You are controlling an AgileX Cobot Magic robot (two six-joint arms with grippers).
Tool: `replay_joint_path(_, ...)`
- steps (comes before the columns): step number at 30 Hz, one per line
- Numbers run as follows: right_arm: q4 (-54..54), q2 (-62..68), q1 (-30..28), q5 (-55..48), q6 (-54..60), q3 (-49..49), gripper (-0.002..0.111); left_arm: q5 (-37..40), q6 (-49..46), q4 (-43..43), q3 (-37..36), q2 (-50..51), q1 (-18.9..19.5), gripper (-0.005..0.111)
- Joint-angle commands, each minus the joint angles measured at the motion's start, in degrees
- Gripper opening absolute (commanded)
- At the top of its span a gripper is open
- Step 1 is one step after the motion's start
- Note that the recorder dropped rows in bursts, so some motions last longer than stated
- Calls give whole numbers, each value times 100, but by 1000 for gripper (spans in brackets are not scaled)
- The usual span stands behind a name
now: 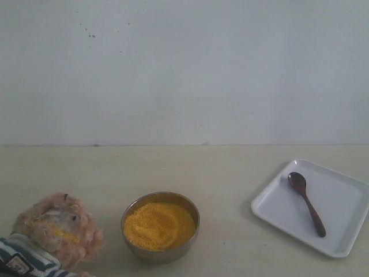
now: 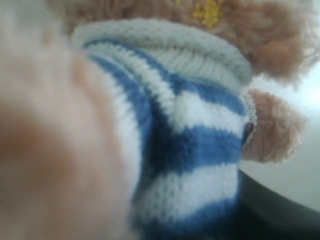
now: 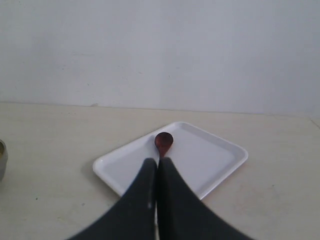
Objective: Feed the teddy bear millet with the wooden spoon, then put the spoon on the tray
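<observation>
Exterior view, bear: the teddy bear (image 1: pixel 55 231) lay at the near left corner of the worktop (image 1: pixel 230 173), with yellow grains on its muzzle, which I take as the sign that the feeding was done.
Exterior view, bowl: the steel bowl (image 1: pixel 195 214) stood just beside the bear, full of millet (image 1: pixel 158 225), near enough for a short way from scoop to mouth.
Exterior view, spoon: the wooden spoon (image 1: pixel 307 203) lay flat inside the white tray (image 1: pixel 346 199), well apart from the bowl, and no arm was to be seen.
Left wrist view, bear: the striped shirt (image 2: pixel 200 135) filled the picture, very near, with some grains (image 2: pixel 207 12) on the fur above.
Left wrist view, left fingers: only a dark edge showed at one corner, so I cannot tell whether they were wide, narrow or holding the bear.
Right wrist view, right fingers: the right fingers (image 3: pixel 142 195) were pressed together with nothing between them.
Right wrist view, spoon: only its oval end showed beyond the tips; the handle was hidden behind them.
Judgement: both steps seemed complete.
</observation>
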State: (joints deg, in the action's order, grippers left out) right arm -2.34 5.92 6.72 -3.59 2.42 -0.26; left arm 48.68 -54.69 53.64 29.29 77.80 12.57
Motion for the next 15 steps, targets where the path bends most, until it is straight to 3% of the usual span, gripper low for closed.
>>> replay_joint_path(1, 11, -9, -23, 88, 164, 26, 0, 48, -32, 93, -7, -43, 22, 6)
replay_joint_path(15, 11, -532, -23, 77, 139, 26, 0, 48, -32, 93, -7, -43, 22, 6)
